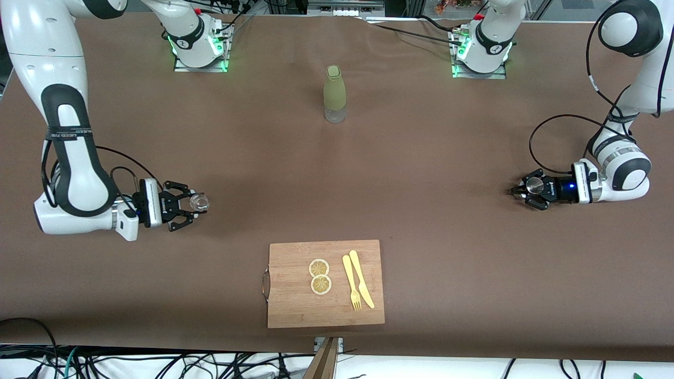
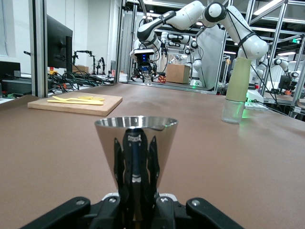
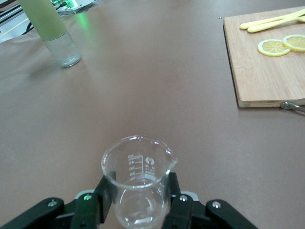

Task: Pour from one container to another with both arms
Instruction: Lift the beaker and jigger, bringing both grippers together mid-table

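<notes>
Printed white graduation marks with small numerals too fine to read run up the glass beaker (image 3: 138,183), a short white word, illegible, sits on the left gripper (image 2: 135,138) as mirrored in the metal cup (image 2: 136,143), and nothing else carries readable text.

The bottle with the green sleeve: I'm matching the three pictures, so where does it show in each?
Front view: the bottle stands upright mid-table, between the two arm bases.
Left wrist view: it stands upright on the table past the metal cup.
Right wrist view: only its lower part shows, at the frame's edge.
Shared landmark: the cutting board with lemon slices.
</notes>
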